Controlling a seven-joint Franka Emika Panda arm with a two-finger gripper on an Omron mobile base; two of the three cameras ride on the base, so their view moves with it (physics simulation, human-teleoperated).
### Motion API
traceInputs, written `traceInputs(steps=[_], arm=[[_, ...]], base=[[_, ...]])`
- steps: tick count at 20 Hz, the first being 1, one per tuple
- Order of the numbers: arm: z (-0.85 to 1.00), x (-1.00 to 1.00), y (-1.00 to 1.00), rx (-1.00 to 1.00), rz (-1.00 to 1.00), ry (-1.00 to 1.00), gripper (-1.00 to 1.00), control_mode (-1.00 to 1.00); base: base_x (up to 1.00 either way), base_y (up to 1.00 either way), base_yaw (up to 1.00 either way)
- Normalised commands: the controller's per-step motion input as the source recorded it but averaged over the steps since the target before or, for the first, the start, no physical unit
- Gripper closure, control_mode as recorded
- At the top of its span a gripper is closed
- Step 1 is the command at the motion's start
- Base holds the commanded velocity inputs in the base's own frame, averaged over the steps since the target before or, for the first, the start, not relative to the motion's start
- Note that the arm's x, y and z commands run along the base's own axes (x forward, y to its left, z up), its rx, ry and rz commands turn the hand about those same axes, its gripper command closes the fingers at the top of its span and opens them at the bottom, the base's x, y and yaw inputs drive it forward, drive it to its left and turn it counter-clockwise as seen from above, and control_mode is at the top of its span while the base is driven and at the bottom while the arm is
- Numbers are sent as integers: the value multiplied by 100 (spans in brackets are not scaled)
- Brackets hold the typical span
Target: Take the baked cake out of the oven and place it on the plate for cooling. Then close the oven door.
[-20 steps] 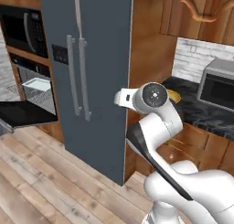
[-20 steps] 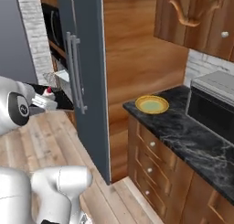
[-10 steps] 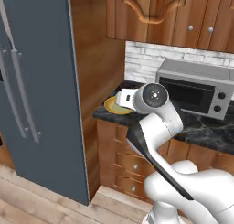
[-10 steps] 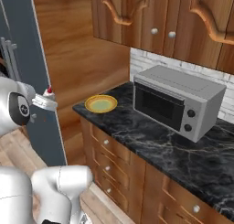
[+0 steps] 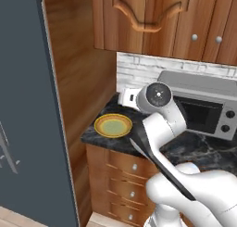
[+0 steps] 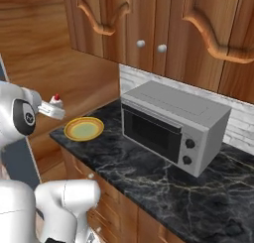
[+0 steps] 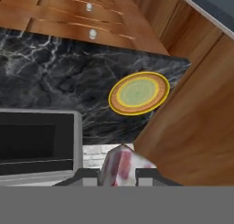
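The hand view looks down past the gripper [image 7: 119, 173], whose two dark fingertips are closed on the cake [image 7: 119, 166], a small white piece with red on it pinched between them; the base views do not show the fingertips themselves. In the right base view the cake [image 6: 56, 99] appears as a tiny white shape with a red top at the end of the hand, held in the air just left of and above the plate [image 6: 84, 128] and not touching it. The left base view hides the cake behind the arm's round joint and shows the plate [image 5: 113, 125] clear of the arm, lying flat near the left end of the counter [image 5: 203, 152]. That plate (yellow with an orange rim and a greenish centre) sits alone in the hand view too [image 7: 139, 93], with bare dark marble around it. The counter is black stone with white veins, and a silver toaster oven [image 6: 171, 125] with a dark glass door and two knobs stands on it to the right of the plate, well apart from it. Behind runs a pale brick backsplash [image 5: 139, 71], above hang brown wood cabinets [image 6: 163, 29] with small round knobs, and below are wood drawers [image 5: 122, 170]. A tall dark grey fridge [image 5: 28, 110] stands at the far left beyond a wood side panel.
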Motion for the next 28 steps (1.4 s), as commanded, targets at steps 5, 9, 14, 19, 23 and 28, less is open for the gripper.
traceInputs(steps=[5,9,14,19,23,28], arm=[[-4,40,3,0,1,10,100,-100],[-40,42,17,0,10,21,100,-100],[-69,55,15,-2,9,19,100,-100],[-83,54,1,-7,4,6,100,-100],[-70,53,0,-5,3,0,100,-100],[-62,65,0,-3,2,0,100,-100]], base=[[13,0,0],[0,0,0],[0,0,0],[0,0,0],[0,0,0],[0,0,0]])
